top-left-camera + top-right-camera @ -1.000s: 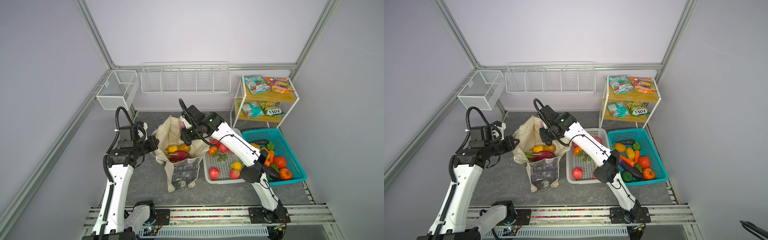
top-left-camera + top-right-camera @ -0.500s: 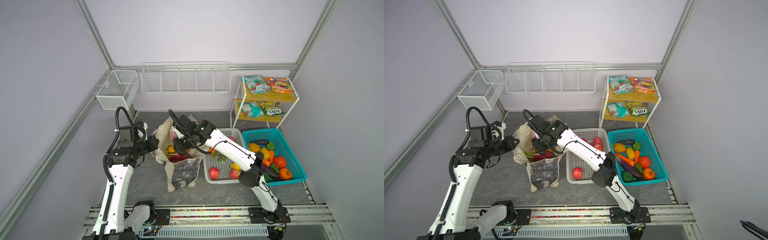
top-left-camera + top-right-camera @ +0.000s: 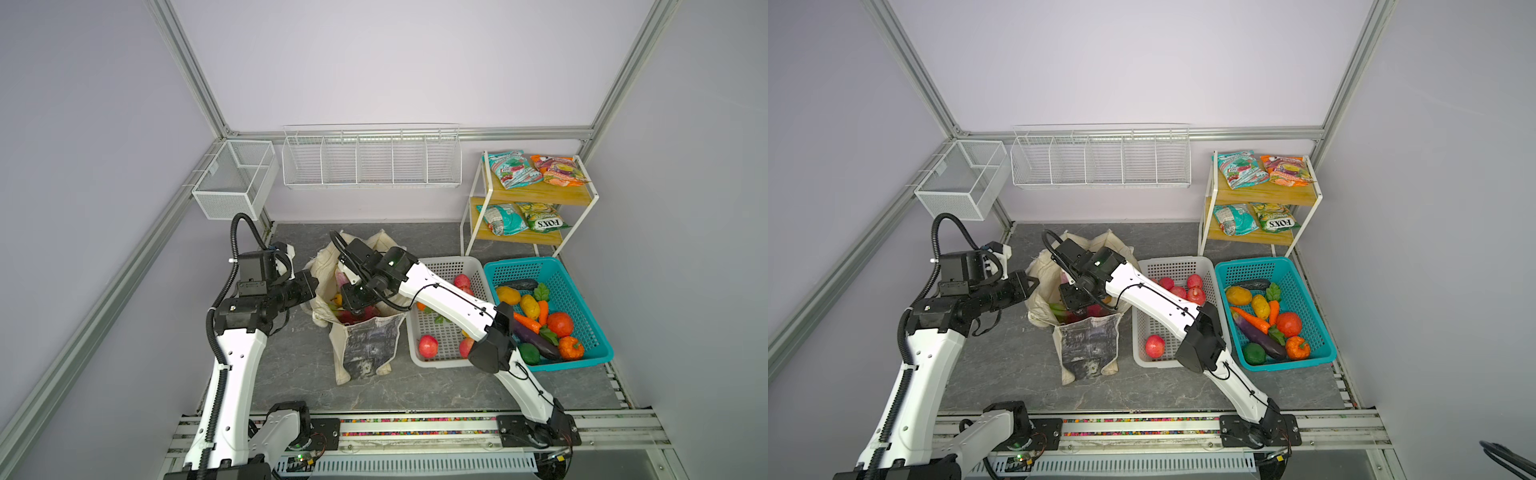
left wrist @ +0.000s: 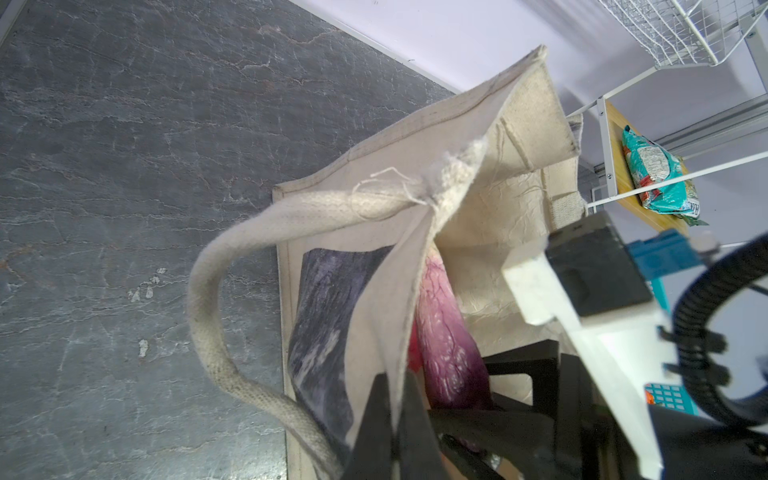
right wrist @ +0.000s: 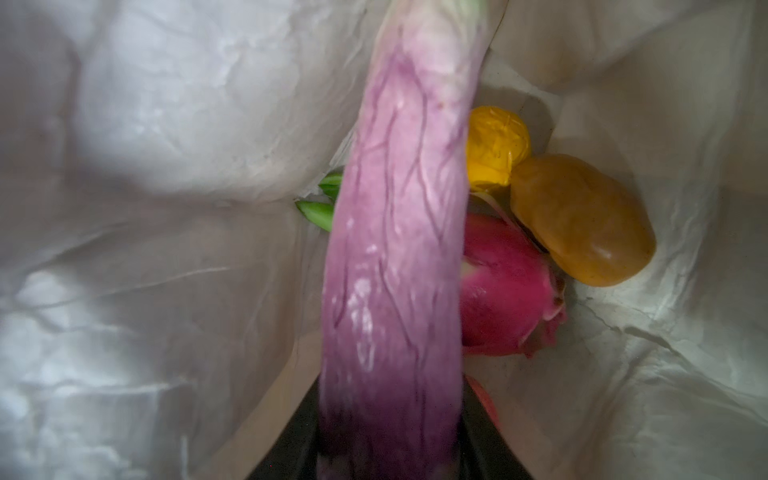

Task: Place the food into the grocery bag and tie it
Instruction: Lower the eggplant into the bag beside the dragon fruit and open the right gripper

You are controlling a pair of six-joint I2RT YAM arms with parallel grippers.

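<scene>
Left gripper (image 4: 397, 380) is pressed together on the rim of the grocery bag (image 4: 478, 137), pinching the canvas and holding the mouth apart. Right gripper (image 3: 358, 296) is down inside that mouth, pinching a long purple piece (image 5: 395, 249). Under it on the bag floor lie a dragon fruit (image 5: 507, 291), a yellow piece (image 5: 496, 145) and an orange-brown piece (image 5: 582, 220), bunched together. Step in hand looks like the drop. Best done by lowering the tip near the pile, leaning it toward bare cloth, spreading the jaws, then lifting straight out, clear of the soft wall and the handle (image 4: 208, 291). Bag stands mid-table on the grey stone-look table (image 3: 291, 374). A white basket (image 3: 440, 266) sits just beside it, with a teal basket (image 3: 523, 266) beyond, toward the right edge. Shelf rack (image 3: 536, 195) with snack packets at the back right corner. Wire baskets (image 3: 370, 158) on the lilac back wall.
</scene>
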